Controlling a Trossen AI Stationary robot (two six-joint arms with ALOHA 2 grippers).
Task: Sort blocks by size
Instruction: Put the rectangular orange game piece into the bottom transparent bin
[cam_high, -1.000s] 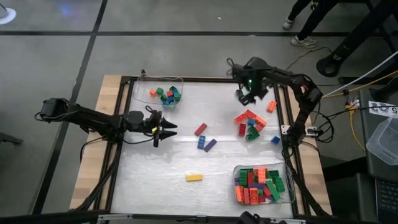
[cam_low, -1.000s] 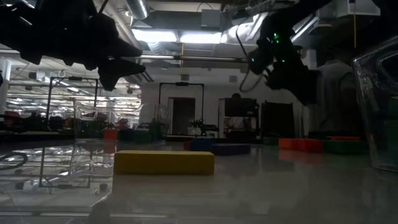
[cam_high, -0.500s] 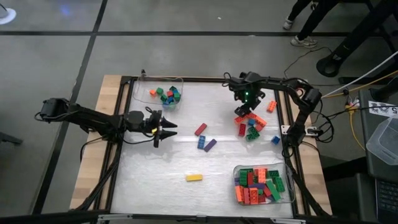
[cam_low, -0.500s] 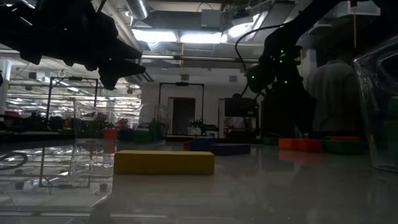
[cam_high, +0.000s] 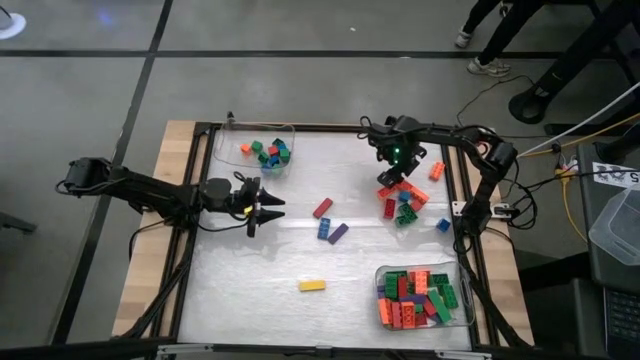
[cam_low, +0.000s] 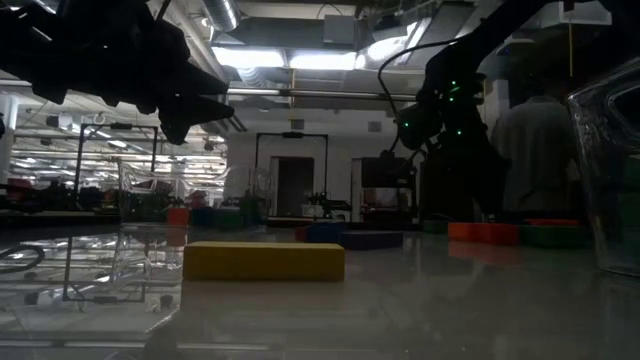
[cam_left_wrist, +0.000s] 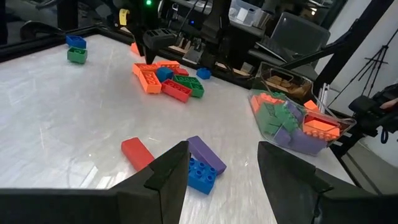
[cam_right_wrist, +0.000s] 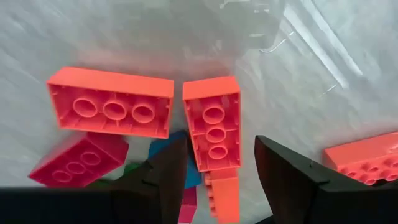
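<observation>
- Worktop (cam_high: 300, 250): pale, glossy, faintly streaked sheet inside a dark frame; wood shows along its left edge.
- Blocks: hard, shiny plastic bricks. The overturned ones show hollow undersides with round tubes.
- Orange long block (cam_right_wrist: 111, 102) lies upside down, three tubes in a row. A second orange block (cam_right_wrist: 212, 123) lies beside it, also overturned, at a right angle.
- My right claw (cam_right_wrist: 214, 174) hangs over this loose heap (cam_high: 402, 198) near the worktop's right edge. Fingers are parted and empty, one on each side of the second orange block, which lies just beyond the tips.
- A dark red block (cam_right_wrist: 78, 160) lies beneath the long orange one; blue and green bits peek out between them.
- My left claw (cam_high: 268, 208) hovers near the left edge, fingers parted, holding nothing; red block (cam_left_wrist: 137, 153), blue block (cam_left_wrist: 200, 172) and purple block (cam_left_wrist: 206, 155) lie close ahead, mid-worktop.
- Yellow long block (cam_high: 312, 285) lies alone toward the near edge.
- Clear tray (cam_high: 285, 132), far left corner: small cubes. Clear tray (cam_high: 462, 300), near right corner: long blocks.
</observation>
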